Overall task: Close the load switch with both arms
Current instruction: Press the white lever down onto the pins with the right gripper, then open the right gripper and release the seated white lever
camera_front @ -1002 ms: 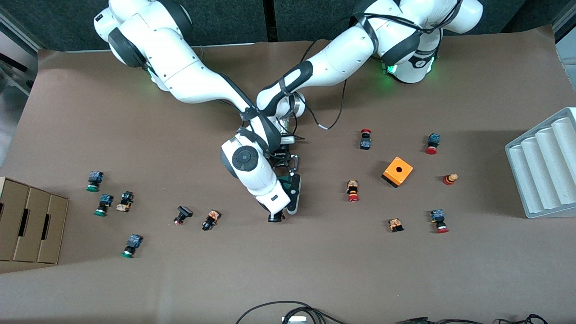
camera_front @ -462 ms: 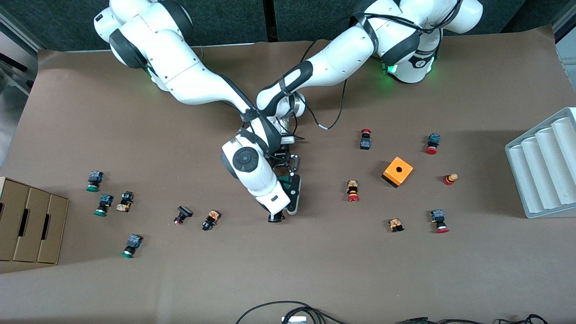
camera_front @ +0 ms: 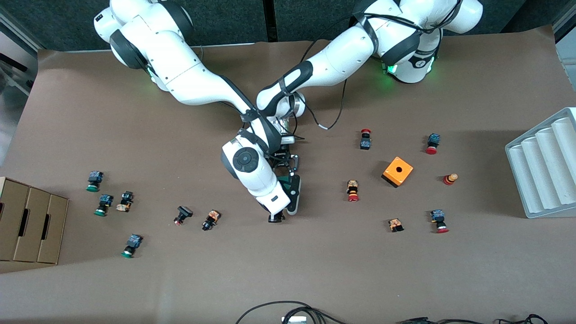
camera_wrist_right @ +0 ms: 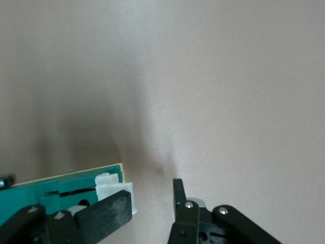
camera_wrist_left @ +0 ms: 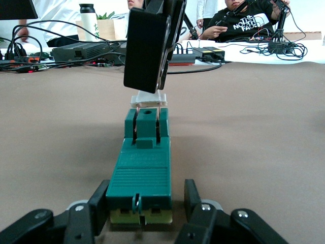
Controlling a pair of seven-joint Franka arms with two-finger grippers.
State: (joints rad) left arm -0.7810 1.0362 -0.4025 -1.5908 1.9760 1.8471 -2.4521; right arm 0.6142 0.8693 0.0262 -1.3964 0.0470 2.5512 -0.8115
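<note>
Front view: load switch lies mid-table, under both arms.

Left wrist view: left gripper part open around the green body; the right gripper stands at its white handle.

Right wrist view: right gripper part open, 1 finger against the handle.

I see brown paper covering the surface, dark panels along its robot edge, and seated people at a cluttered white desk.
</note>
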